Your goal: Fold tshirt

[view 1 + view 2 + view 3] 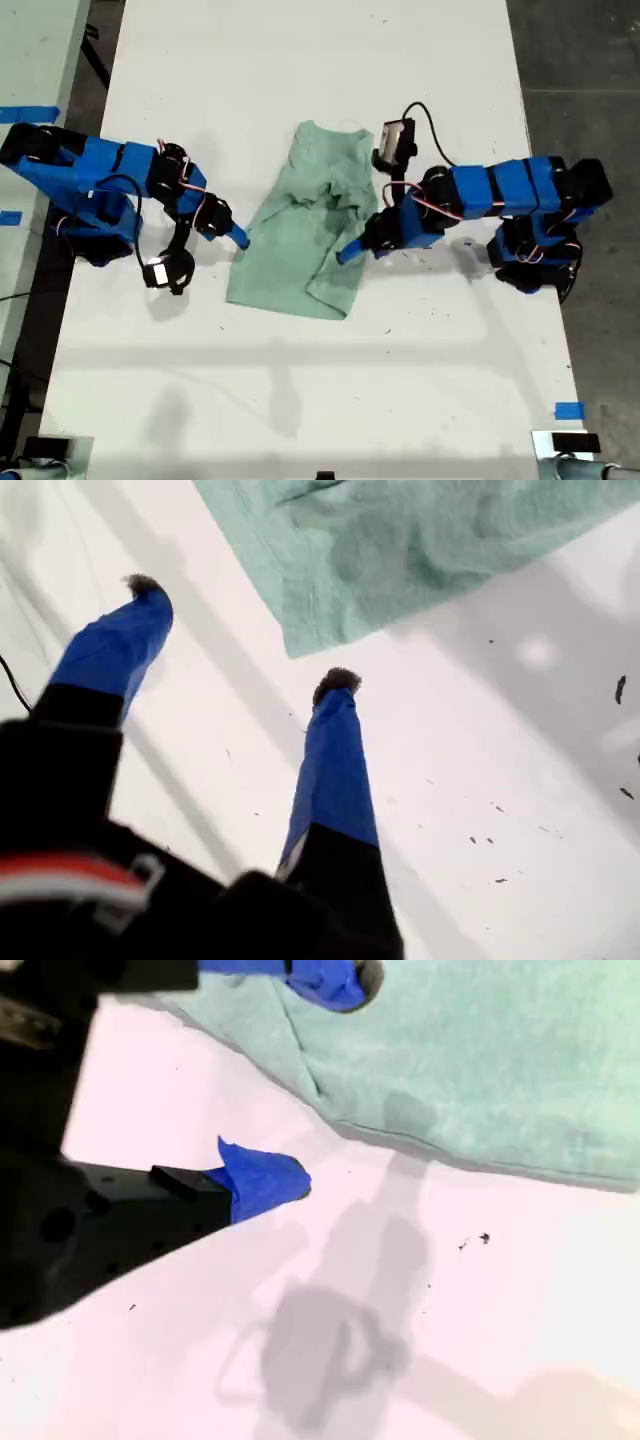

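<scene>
The pale mint-green tshirt (pixel 310 230) lies crumpled and partly folded on the white table (pixel 300 60), between the two blue arms. My first gripper (pixel 238 238) is on the exterior view's left, at the tshirt's edge. In the first wrist view it (pixel 240 632) is open above bare table, and a hemmed corner of the tshirt (pixel 420 550) lies just beyond the fingertips. My second gripper (pixel 352 248) is on the exterior view's right, at the other edge. It (pixel 310 1078) is open: one finger (pixel 330 980) is over the tshirt (pixel 500 1070), the other (pixel 265 1180) over the table.
Both arm bases stand at the table's side edges in the exterior view. Blue tape marks (pixel 30 113) (pixel 568 410) show at that view's left and lower right. Grey floor (pixel 580 60) lies past the table's right edge. Small dark specks (pixel 495 808) dot the tabletop.
</scene>
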Robot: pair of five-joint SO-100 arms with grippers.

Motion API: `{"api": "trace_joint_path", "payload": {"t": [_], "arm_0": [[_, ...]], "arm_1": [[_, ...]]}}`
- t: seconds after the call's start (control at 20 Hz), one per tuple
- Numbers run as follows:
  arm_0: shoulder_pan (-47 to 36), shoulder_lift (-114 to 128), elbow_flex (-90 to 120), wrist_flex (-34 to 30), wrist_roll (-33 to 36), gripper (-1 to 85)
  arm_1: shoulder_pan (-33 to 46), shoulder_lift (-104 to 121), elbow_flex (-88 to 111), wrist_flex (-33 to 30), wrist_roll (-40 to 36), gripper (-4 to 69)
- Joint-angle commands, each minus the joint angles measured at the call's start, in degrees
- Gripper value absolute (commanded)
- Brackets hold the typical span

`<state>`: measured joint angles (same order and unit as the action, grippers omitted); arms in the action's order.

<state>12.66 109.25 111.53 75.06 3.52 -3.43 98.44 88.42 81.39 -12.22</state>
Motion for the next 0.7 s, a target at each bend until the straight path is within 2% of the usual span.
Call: {"api": "trace_joint_path", "payload": {"t": [0.0, 0.15, 0.3, 0.4, 0.5, 0.65], "arm_0": [[7.03, 2.29, -3.16, -0.97, -7.47, 22.7], [11.69, 1.23, -2.37, -5.80, -12.30, 21.8], [12.04, -2.11, -1.67, -8.00, -12.92, 22.5], [10.55, -2.11, 3.43, -12.04, -12.48, 22.8], [9.14, -1.23, 13.89, -22.06, -12.48, 22.1], [7.38, -1.41, 29.27, -41.40, -12.48, 19.1]], "arm_1": [[-0.53, 3.87, 0.00, -3.43, 0.26, 28.2], [-0.35, 3.78, 0.09, -3.78, -0.18, 28.2], [-0.35, 3.78, 0.26, -3.96, -0.18, 28.2], [-0.53, 3.78, 0.35, -4.04, -0.09, 28.2], [-0.97, 3.78, 0.35, -3.87, 0.35, 28.2], [-1.49, 3.78, 0.79, -3.78, 0.88, 28.2]]}}
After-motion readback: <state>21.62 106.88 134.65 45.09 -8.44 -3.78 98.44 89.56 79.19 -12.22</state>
